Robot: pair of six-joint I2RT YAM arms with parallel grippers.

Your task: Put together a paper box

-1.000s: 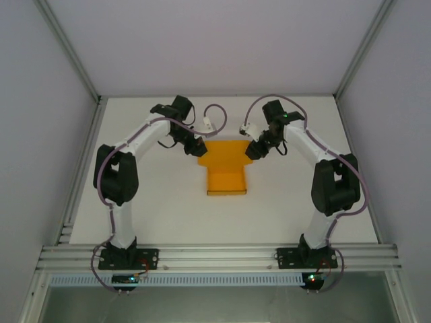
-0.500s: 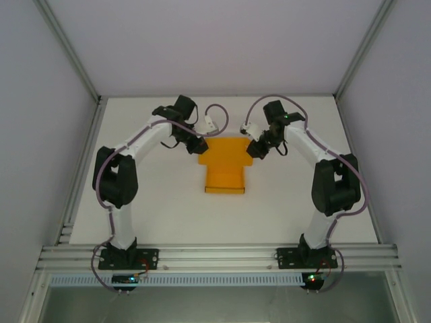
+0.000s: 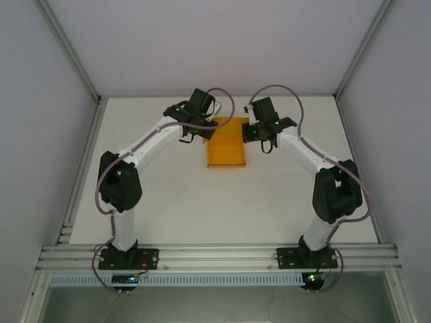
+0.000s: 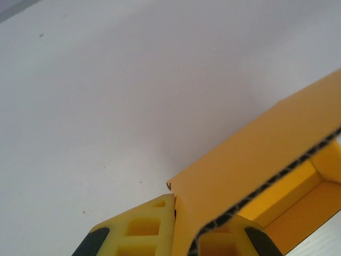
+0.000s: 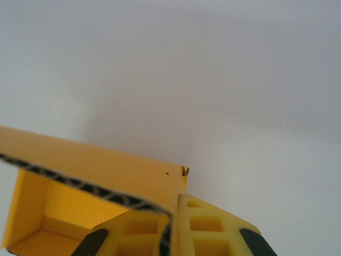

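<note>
Surface: white table (image 3: 202, 208), side walls around.
Left: left gripper (image 4: 176, 230) clamped on paper box's left side.
Middle: paper box (image 3: 226, 151), half-folded, near table's far edge.
Right: right gripper (image 5: 173, 230) clamped on its right side.
Tip: fold both sides evenly; don't twist.

The paper box (image 3: 225, 151) is made of matt orange-yellow corrugated card, its fluting exposed at cut edges. The table (image 3: 202, 202) is finished in smooth matt white. The gripper fingers (image 4: 125, 234) are moulded in matt yellow plastic; the rail (image 3: 215, 256) is bare metal.
</note>
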